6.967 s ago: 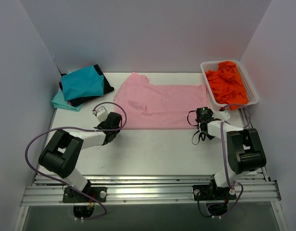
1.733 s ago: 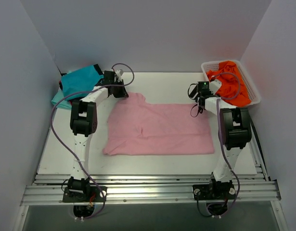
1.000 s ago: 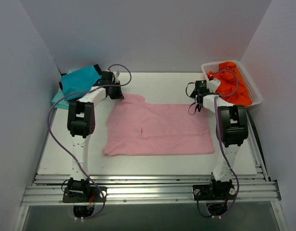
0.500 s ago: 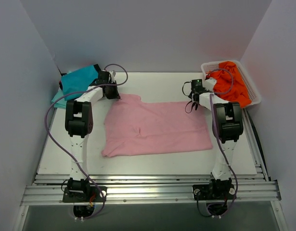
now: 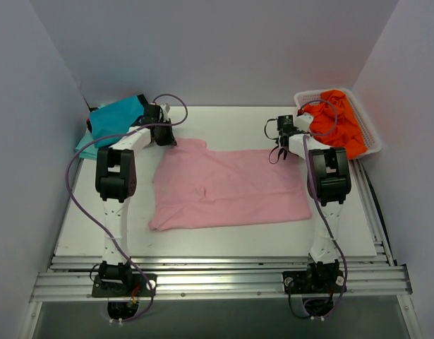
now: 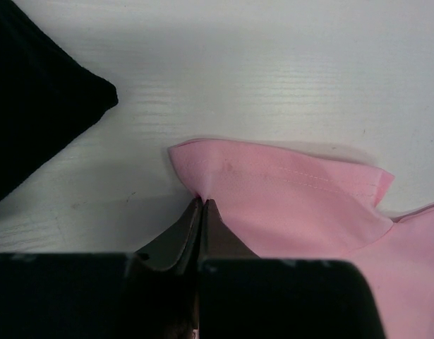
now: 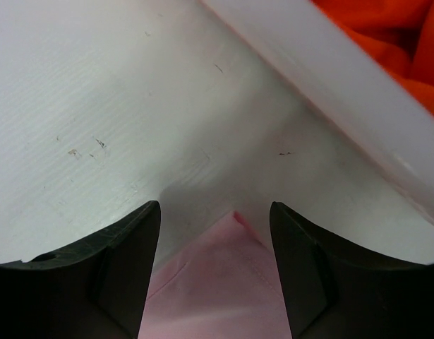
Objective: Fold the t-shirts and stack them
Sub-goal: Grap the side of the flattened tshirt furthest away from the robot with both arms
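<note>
The light pink t-shirt lies flat in the middle of the table. My left gripper is shut on its far left corner; in the left wrist view the jaws pinch the pink hem. My right gripper is open at the far right corner; in the right wrist view the pink corner lies between the spread fingers, not gripped. A teal shirt tops a stack with black and pale aqua shirts at the far left. The orange shirt fills the basket.
The white lattice basket stands at the far right, and its wall is close beside my right gripper. The black cloth of the stack lies just left of my left gripper. Walls enclose the table on three sides.
Both arms went from the shirt's near edge to its far corners, and the shirt now lies nearer the front. In the last second both grippers drifted slightly left.
</note>
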Available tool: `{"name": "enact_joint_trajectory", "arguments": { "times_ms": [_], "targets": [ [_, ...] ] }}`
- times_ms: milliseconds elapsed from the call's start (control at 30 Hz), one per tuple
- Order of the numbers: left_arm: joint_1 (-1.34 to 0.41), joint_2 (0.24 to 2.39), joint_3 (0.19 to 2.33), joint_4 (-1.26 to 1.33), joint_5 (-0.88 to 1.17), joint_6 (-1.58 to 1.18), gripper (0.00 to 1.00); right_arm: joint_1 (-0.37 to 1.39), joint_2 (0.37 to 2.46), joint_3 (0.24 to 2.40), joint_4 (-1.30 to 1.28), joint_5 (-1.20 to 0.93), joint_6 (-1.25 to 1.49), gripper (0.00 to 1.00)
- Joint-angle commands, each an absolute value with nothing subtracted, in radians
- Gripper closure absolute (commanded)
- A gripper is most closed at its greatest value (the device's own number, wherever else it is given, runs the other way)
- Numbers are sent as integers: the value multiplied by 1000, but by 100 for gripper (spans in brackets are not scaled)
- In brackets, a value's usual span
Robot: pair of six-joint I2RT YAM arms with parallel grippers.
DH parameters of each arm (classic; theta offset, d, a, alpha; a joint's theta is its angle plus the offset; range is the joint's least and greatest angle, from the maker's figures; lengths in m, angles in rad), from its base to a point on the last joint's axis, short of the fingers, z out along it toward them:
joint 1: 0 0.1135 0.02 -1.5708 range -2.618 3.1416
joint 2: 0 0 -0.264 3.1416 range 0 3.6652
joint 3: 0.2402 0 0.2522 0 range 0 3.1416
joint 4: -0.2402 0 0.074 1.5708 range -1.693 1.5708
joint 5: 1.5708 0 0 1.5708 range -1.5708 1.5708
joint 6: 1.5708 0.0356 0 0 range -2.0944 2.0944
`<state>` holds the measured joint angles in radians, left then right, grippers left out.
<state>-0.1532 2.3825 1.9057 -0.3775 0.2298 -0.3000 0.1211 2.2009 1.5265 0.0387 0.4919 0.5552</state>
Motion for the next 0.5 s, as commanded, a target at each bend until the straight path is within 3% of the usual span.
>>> {"name": "enact_joint_trajectory", "arguments": {
  "times_ms": [0,100,367,467],
  "targets": [
    [-147,2362,1914,-399,244,-276,98,132,2212,1549,8,502,557,41],
    [-147,2364,1916,-399,244,-276,98,140,2221,1551,9,496,557,46],
    [-147,2367,1917,-400,244,-275,98,138,2253,1577,5,472,554,98],
    [-147,2364,1914,-397,242,-275,98,138,2255,1580,5,476,554,100]
  ]
}}
